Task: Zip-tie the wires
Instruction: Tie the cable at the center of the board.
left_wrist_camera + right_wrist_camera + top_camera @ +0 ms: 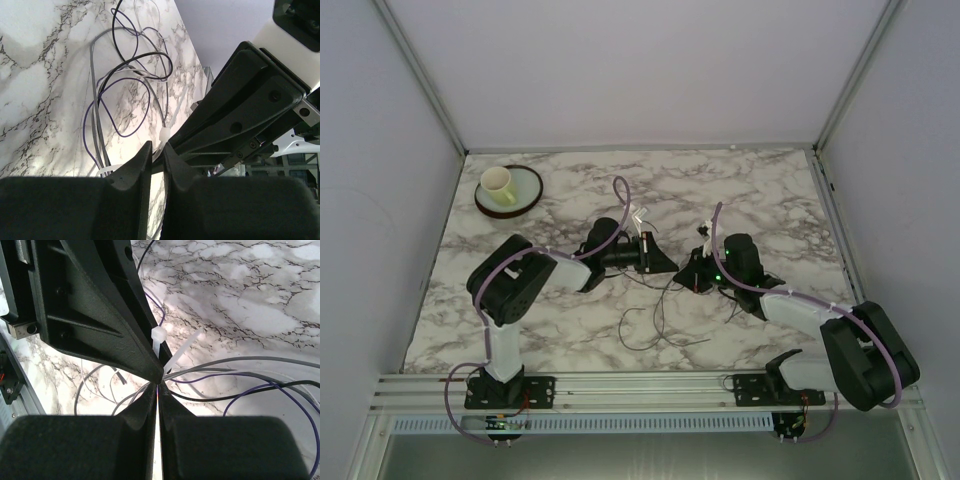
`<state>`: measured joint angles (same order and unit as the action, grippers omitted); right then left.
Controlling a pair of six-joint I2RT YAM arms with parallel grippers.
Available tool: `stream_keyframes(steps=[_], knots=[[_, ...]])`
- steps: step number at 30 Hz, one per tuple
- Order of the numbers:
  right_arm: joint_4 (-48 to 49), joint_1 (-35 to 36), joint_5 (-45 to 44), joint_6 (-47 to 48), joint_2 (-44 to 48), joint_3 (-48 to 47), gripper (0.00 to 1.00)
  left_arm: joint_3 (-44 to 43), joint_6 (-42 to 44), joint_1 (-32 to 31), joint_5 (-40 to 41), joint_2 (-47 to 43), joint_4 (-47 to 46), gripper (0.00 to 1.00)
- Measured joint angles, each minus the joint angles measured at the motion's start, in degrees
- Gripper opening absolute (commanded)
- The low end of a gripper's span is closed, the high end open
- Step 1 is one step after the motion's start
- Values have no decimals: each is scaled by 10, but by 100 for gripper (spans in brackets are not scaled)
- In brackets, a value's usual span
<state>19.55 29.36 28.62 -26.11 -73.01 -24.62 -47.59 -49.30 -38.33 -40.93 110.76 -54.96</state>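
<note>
Right gripper (158,389): clenched where wires (200,372) and tie (159,336) tail converge; what it pinches unclear.
Left gripper (156,146): nearly closed, apparently pinching tie below head.
Wires: loose loops, mid-table (740,190), between arms.
Step, judged: cinching tie.
Next: steady tail pull, head braced.

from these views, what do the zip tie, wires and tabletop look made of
Zip tie: whitish plastic, moulded head.
Wires: smooth plastic-looking insulation in black, purple and grey, holding loose curls.
Tabletop: marble look, grey veins on white; real stone or printed laminate, cannot tell.
</note>
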Motion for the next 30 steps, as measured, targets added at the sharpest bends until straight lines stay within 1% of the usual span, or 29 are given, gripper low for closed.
stream_keyframes(steps=[7,18,24,28,30], knots=[[-2,0,0,0,0,0,0,-2,0,-1,0,6,-1,0],[-4,0,-3,1,0,0,0,-2,-11,-1,1,11,-11,0],[-8,-1,-5,5,0,0,14,-2,-13,-1,9,11,-10,0],[-15,-1,-6,8,10,0,27,-2,-13,-1,16,11,-10,0],[-17,-1,-7,11,19,0,32,-2,-13,-1,19,11,-10,0]])
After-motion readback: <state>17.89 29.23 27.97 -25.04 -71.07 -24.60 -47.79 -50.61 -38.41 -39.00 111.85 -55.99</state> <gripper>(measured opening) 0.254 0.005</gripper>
